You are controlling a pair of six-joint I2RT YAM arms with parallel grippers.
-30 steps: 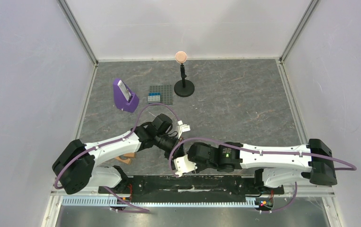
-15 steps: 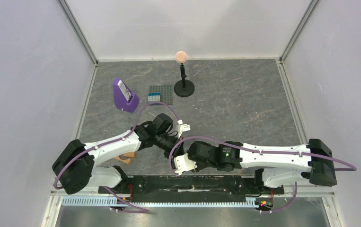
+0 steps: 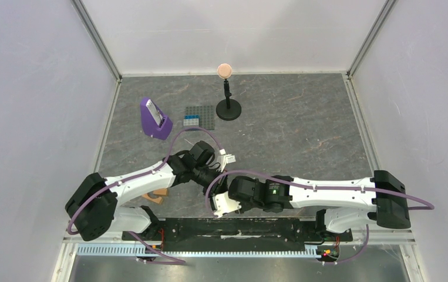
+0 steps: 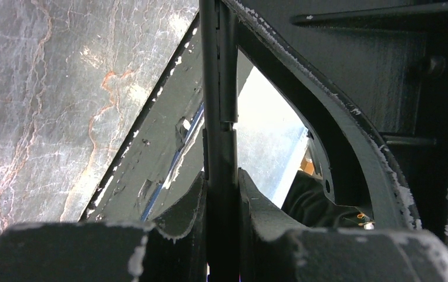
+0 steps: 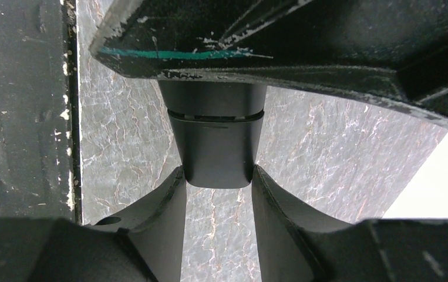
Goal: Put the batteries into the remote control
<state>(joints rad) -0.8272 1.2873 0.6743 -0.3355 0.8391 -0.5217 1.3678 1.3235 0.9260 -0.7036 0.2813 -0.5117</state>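
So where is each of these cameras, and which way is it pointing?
Top external: fixed above and behind the arms, looking down at the table; the left arm and right arm show whole.
Left wrist: rides the left arm, looking along the left end effector, which clamps the remote control edge-on.
Right wrist: rides the right arm, looking along the right end effector, which holds the remote control's end.
Shared: both wrist views show the same remote control.

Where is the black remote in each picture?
Left wrist: remote, thin black edge, centre, top to bottom.
Right wrist: its wide black end, centre.
Top external: hidden where the arms meet, front middle.
Shared landmark: grey marbled table.
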